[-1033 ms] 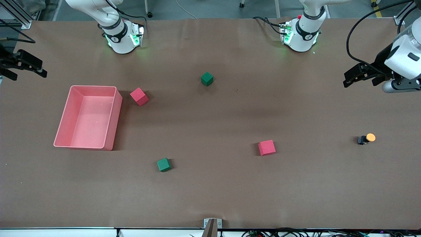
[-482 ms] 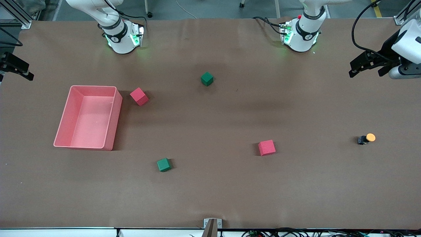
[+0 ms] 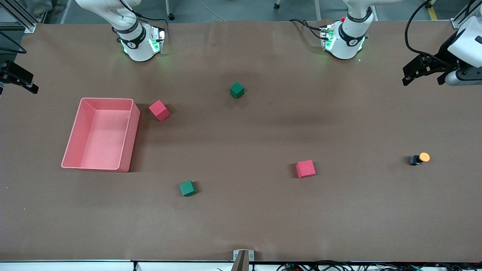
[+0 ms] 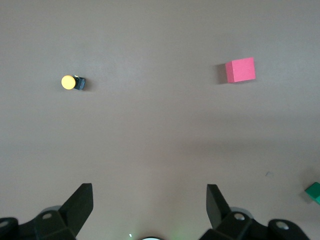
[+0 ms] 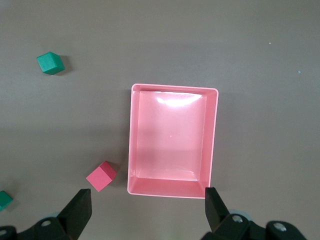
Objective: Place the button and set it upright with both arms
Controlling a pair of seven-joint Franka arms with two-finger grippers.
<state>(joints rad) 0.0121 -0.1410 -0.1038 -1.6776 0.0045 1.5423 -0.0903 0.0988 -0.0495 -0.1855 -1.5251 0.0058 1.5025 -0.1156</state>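
Note:
The button lies on its side on the brown table near the left arm's end, its orange cap pointing toward that end. It also shows in the left wrist view. My left gripper hangs open and empty over bare table at the left arm's end, well apart from the button; its open jaws show in its wrist view. My right gripper is open and empty at the right arm's end, up over the table edge beside the pink tray; its wrist view shows the jaws wide apart.
A pink tray stands empty toward the right arm's end, also in the right wrist view. Two red cubes and two green cubes lie scattered on the table.
Both grippers have drawn back toward their own ends of the table, the left one also rising away from the button. The button and cubes have not moved.

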